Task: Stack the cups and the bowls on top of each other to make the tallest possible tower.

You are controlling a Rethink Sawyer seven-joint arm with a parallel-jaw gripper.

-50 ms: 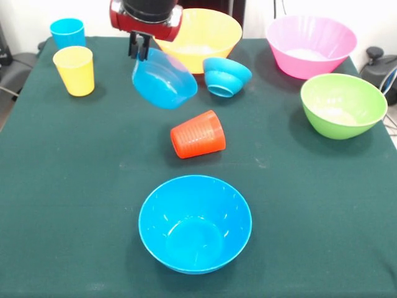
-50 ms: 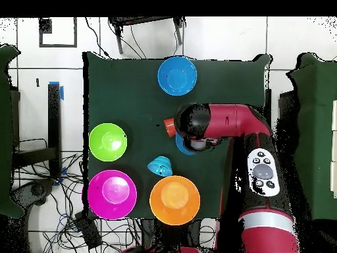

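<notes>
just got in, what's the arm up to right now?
The hand is shut on the rim of a small blue bowl, which hangs tilted above the table. Nothing is stacked yet. The orange-red cup lies on its side mid-table, and another small blue bowl lies tipped on its side by the yellow-orange bowl. The pink bowl, green bowl and the bigger blue bowl stand apart, upright; the yellow cup and sky blue cup stand together.
</notes>
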